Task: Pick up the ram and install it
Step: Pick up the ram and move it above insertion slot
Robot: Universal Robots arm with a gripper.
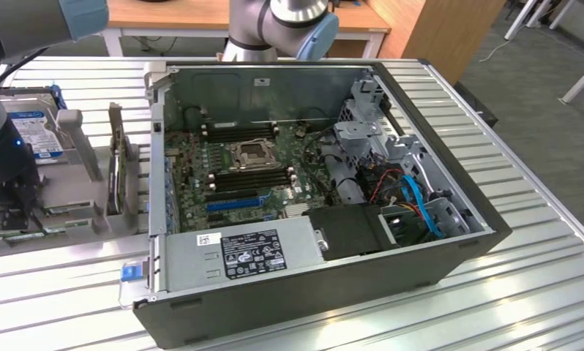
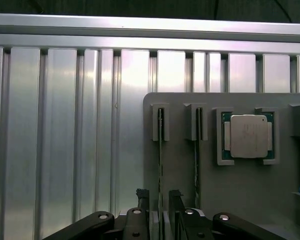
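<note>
A ribbed silver aluminium table point(image 1: 526, 292) is carrying a large black metal computer case point(image 1: 370, 292), which is lying on its side with its open side up and its green motherboard point(image 1: 189, 172) facing the ceiling. Toward the exterior view's left, just beside the case, a flat grey plastic holder block point(image 2: 240, 195) is sitting on the table. The robot's black 2-fingered claw point(image 2: 159, 197) is hanging over that block with its jaws only slightly parted, gripping nothing. In a square pocket of the block, a silver-capped processor chip point(image 2: 249, 136) is lying flat. 2 thin boards are standing on edge in narrow slots of the block. The ram point(image 2: 160, 150), a long, thin circuit-board stick seen edge-on, is sitting between the 2 parted fingers point(image 2: 141, 200), with a small gap on each side. A second stick point(image 2: 197, 150) of the same kind is standing just beside it, nearer the processor chip.
</note>
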